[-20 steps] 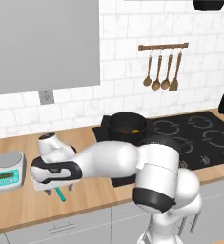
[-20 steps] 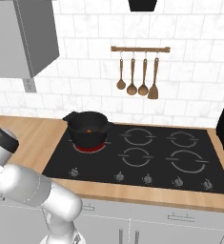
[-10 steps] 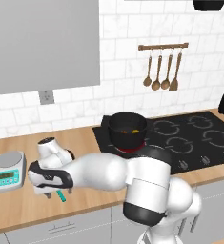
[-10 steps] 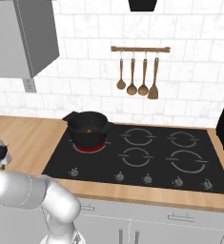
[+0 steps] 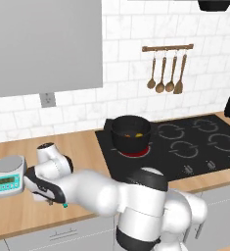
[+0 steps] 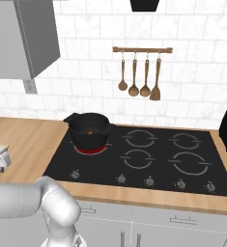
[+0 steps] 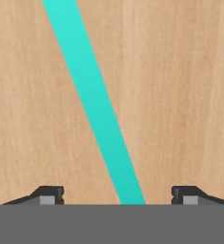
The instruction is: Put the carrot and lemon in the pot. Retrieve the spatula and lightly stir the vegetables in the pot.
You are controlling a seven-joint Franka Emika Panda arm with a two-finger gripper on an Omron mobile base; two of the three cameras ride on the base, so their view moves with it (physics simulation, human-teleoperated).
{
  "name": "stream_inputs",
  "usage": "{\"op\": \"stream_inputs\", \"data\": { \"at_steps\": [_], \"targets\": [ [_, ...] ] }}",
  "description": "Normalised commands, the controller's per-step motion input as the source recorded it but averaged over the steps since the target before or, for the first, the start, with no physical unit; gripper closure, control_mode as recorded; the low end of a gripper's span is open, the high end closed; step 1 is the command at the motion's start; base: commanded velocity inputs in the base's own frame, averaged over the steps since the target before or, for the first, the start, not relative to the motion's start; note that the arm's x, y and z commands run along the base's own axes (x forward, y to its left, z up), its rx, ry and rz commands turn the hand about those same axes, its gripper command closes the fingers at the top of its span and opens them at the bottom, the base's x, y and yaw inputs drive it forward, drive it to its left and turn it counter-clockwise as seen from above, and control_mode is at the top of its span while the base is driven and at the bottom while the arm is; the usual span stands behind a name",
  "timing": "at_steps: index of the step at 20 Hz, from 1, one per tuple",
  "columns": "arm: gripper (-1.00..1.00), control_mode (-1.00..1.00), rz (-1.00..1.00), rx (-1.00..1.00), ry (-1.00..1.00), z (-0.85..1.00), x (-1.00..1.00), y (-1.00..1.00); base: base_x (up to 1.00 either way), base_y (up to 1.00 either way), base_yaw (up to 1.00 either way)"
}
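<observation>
At the lower left of the left base view, the white arm's two-finger gripper (image 5: 52,200) pointed down at the light wooden counter (image 5: 18,218), beside a small white kitchen scale with a teal display (image 5: 9,175); its readout was too small to read. In the hand view the slim teal-green spatula handle (image 7: 94,102) lay flat on the wood, running from the upper left down between the two dark fingertips (image 7: 49,194), which stood spread wide on either side without touching it. The round squat black pot (image 5: 130,133) sat on the black hob's glowing red ring (image 5: 134,153), centre frame, with orange and yellow bits inside.
</observation>
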Motion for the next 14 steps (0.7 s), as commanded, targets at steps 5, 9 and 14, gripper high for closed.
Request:
{"op": "stream_inputs", "data": {
  "at_steps": [5,9,14],
  "targets": [
    [-1.0,-1.0,0.0,0.0,0.0,-0.21,0.0,0.0,0.0,0.0,0.0],
    [1.0,-1.0,0.0,0.0,0.0,-0.23,0.0,0.0,0.0,0.0,0.0],
    [1.0,-1.0,0.0,0.0,0.0,-0.24,0.0,0.0,0.0,0.0,0.0]
  ]
}}
